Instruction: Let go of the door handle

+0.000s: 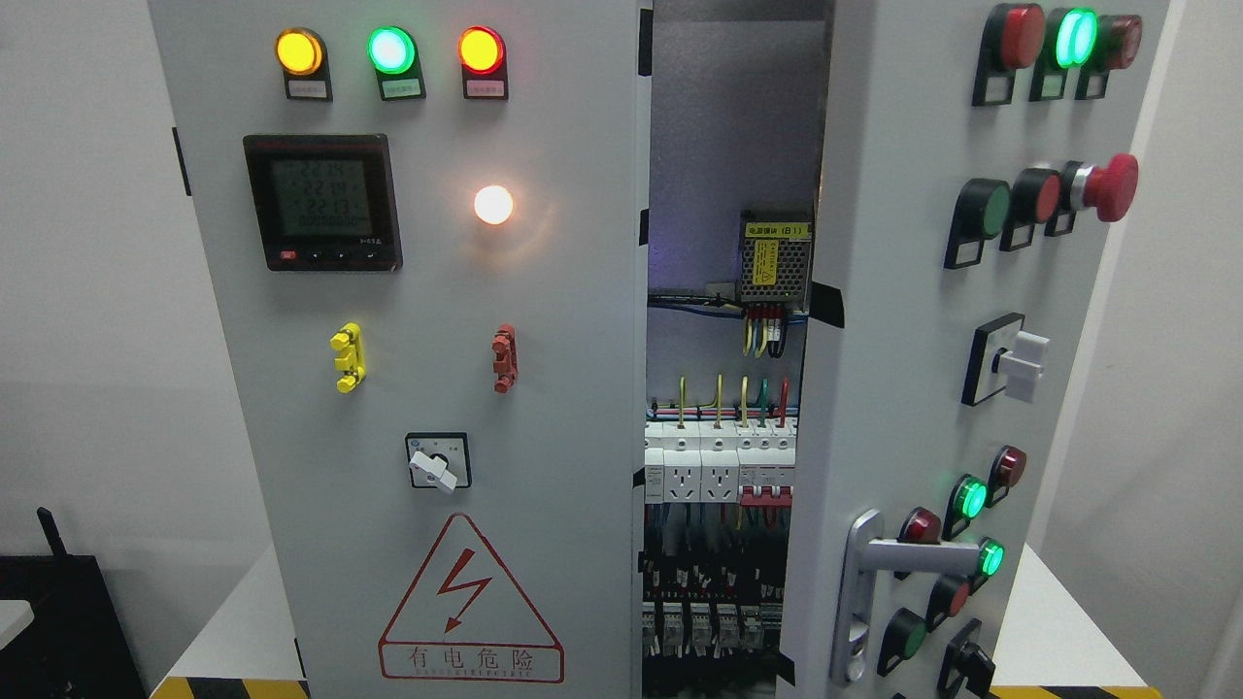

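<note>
Neither robot hand shows in the head view, so whether the fingers are open or curled cannot be told. Nearest, at the lower right, the silver door handle [879, 568] sits on the right door [893, 320], its lever lying level and nothing touching it. That door stands swung outward, carrying red and green push buttons and a red mushroom button [1110, 186]. Behind the gap, breakers [719, 466] and coloured wiring fill the cabinet interior. The left door [544, 320] stays closed, bearing four lit lamps, a meter [322, 202] and a red-triangle warning sign [470, 607].
</note>
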Robot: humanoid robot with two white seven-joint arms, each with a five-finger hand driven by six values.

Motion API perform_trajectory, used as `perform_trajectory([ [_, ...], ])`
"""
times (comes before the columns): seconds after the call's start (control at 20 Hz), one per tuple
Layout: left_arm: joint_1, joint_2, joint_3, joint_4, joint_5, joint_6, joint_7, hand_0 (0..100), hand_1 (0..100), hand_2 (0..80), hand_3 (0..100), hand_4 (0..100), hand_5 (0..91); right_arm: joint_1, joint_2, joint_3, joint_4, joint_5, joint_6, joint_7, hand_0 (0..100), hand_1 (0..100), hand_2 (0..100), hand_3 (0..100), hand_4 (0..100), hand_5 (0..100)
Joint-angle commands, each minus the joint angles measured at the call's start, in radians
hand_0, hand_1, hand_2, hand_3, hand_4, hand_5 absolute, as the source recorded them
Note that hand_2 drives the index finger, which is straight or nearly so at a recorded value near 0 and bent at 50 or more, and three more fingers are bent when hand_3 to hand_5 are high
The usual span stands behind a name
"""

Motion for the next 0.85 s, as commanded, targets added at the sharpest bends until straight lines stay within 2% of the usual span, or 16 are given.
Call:
perform_trajectory([
  [0.0,0.032,0.000,0.000,-0.031,0.000,0.000,0.001,12,39,0.0,0,0,0.0,0.002,0.049,0.032,0.059,-0.079,0.000,0.013,39,0,0,0,0,0],
  [0.15,0.032,0.000,0.000,-0.031,0.000,0.000,0.001,12,39,0.0,0,0,0.0,-0.001,0.044,0.036,0.056,-0.139,0.000,0.019,37,0,0,0,0,0],
  [0.25,0.032,0.000,0.000,-0.031,-0.001,0.000,0.001,12,39,0.0,0,0,0.0,-0.003,0.044,0.040,0.051,-0.142,-0.001,0.040,36,0,0,0,0,0],
  [0.8,0.032,0.000,0.000,-0.031,0.000,0.000,0.001,12,39,0.0,0,0,0.0,-0.041,0.046,0.035,0.053,-0.144,-0.001,0.049,34,0,0,0,0,0],
])
